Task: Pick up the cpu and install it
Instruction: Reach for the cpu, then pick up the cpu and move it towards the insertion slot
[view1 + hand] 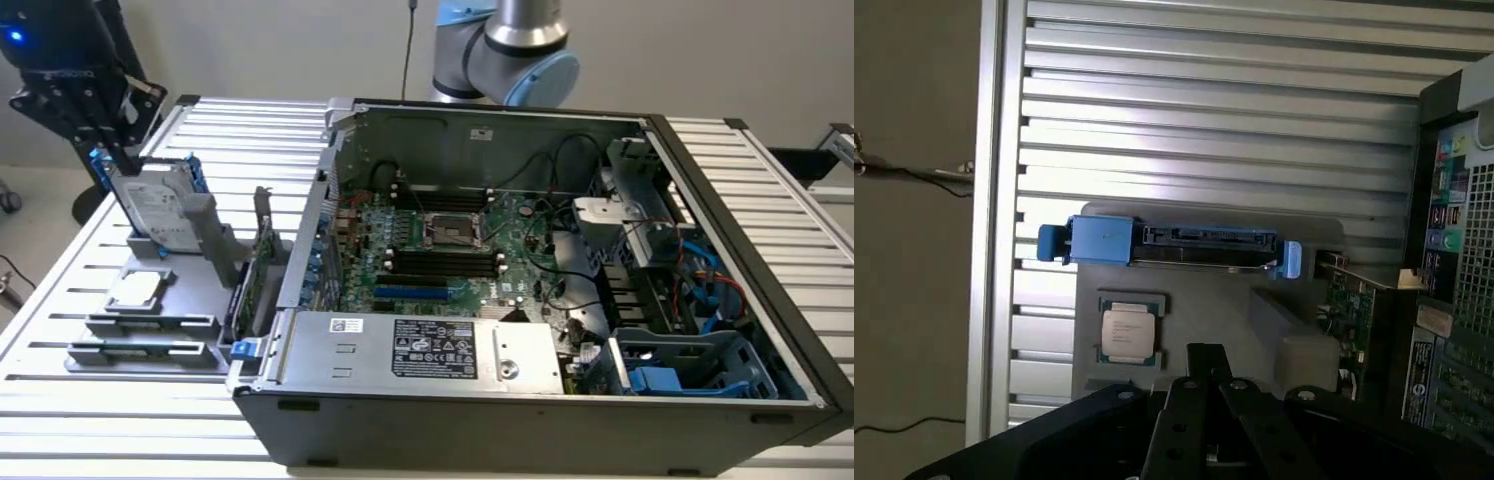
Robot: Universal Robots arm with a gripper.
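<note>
Clenched and empty, my pincer (1206,365) hangs above the tray (1219,305) holding the flat chip (1127,332), at the exterior view's left of the computer case (400,415); I judge centring squarely over it matters most.

The cpu (1127,332) looks matt metal (table (1204,110) ribbed, shiny).

We can't read any text. The black label (434,350) and white sticker (346,324) on the silver cover (527,345), lower centre of the exterior view: print too small. Marks on the cpu (1127,332) in the wrist view: illegible too.
</note>
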